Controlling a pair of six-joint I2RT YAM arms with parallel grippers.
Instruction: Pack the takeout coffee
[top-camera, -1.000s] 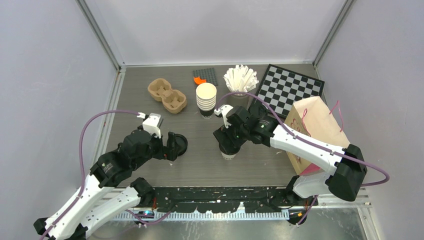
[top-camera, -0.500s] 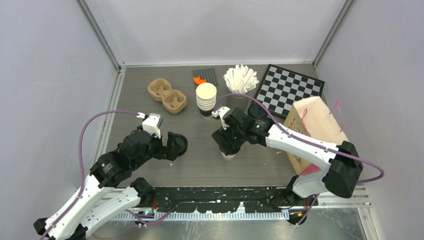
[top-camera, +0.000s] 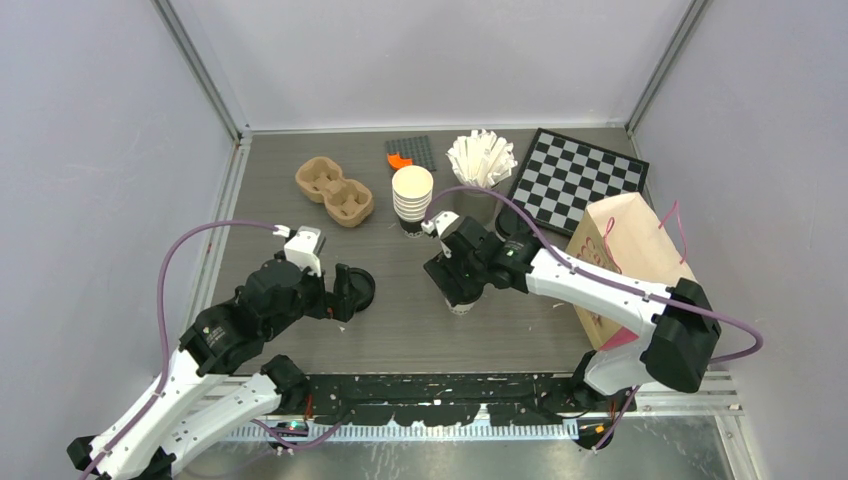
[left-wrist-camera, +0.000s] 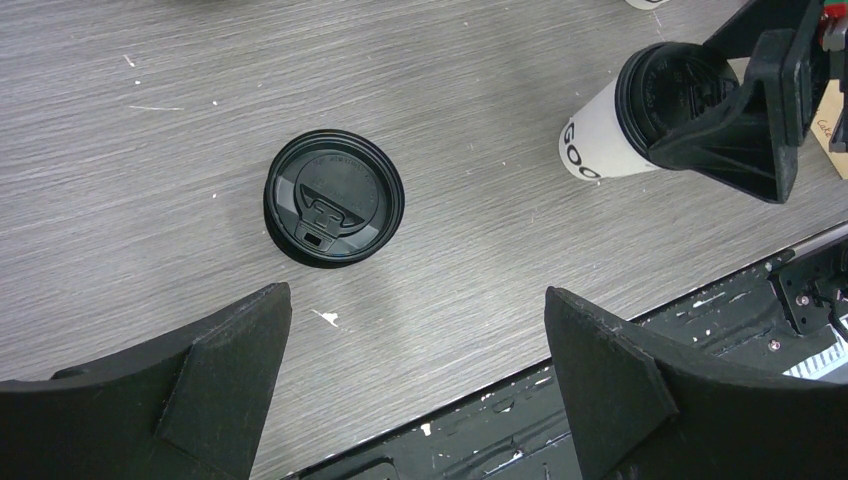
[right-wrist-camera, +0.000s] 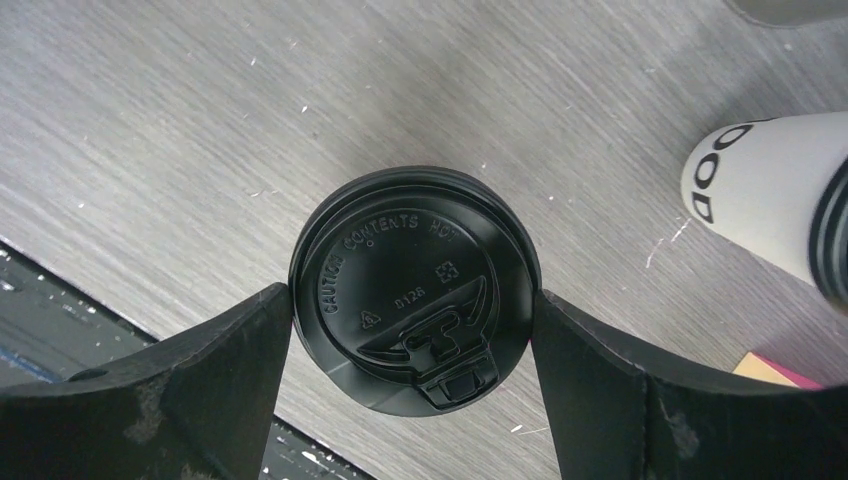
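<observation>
One takeout coffee (right-wrist-camera: 415, 285), a cream cup under a black lid, stands on the table near the front edge (top-camera: 462, 300). My right gripper (right-wrist-camera: 412, 295) reaches down over it, with a finger pressing on each side of the lid's rim. A second capped cup (right-wrist-camera: 770, 195) stands just to its right in the right wrist view. My left gripper (left-wrist-camera: 420, 370) hangs open over bare table, just short of a loose black lid (left-wrist-camera: 333, 198). The left wrist view also shows the gripped cup (left-wrist-camera: 600, 145) between the right fingers.
A brown two-hole cup carrier (top-camera: 334, 190) lies at the back left, beside a stack of lidless cups (top-camera: 412, 190). A kraft paper bag (top-camera: 630, 260) stands at the right. Behind it are a checkerboard (top-camera: 580, 175) and a white paper bundle (top-camera: 480, 157).
My right gripper has shifted slightly left onto the cup, and its fingers have closed in against the lid. The left arm has not moved.
</observation>
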